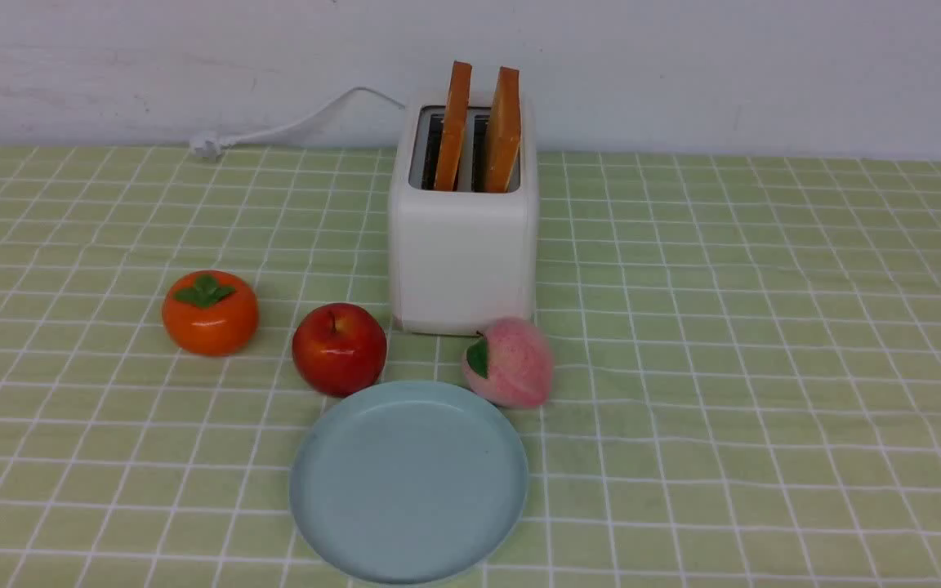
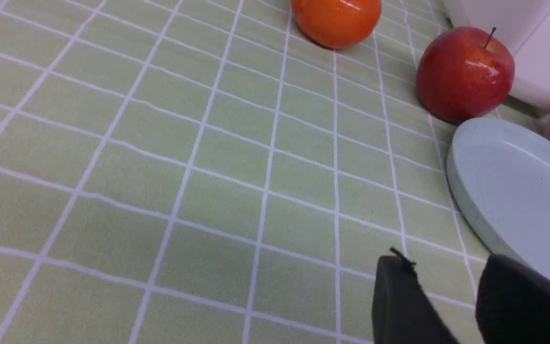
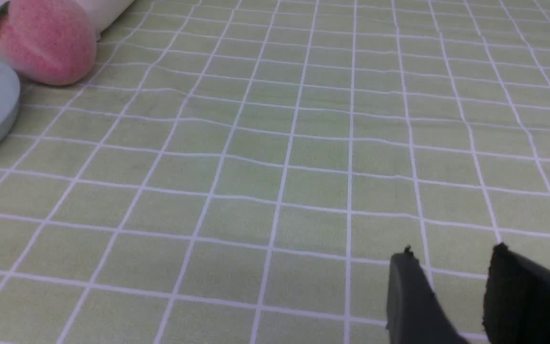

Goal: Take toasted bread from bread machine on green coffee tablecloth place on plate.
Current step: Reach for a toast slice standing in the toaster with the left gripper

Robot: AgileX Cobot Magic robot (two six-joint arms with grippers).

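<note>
While the front view alone shows two toast slices [image 1: 453,131] [image 1: 504,131] standing in the white toaster [image 1: 464,261], behind the plate [image 1: 410,482], only the wrist views reveal the left hand [image 2: 439,286] and right hand [image 3: 456,282], both empty, fingertips parted over the green tablecloth [image 1: 724,367].

Ahead of you, a pale, whitish wall [image 1: 724,77] spans the full width of the front view, with faint marks and scuffs toward its left side. You see soft, fairly even light on it, with a slight pinkish-lilac tint.
</note>
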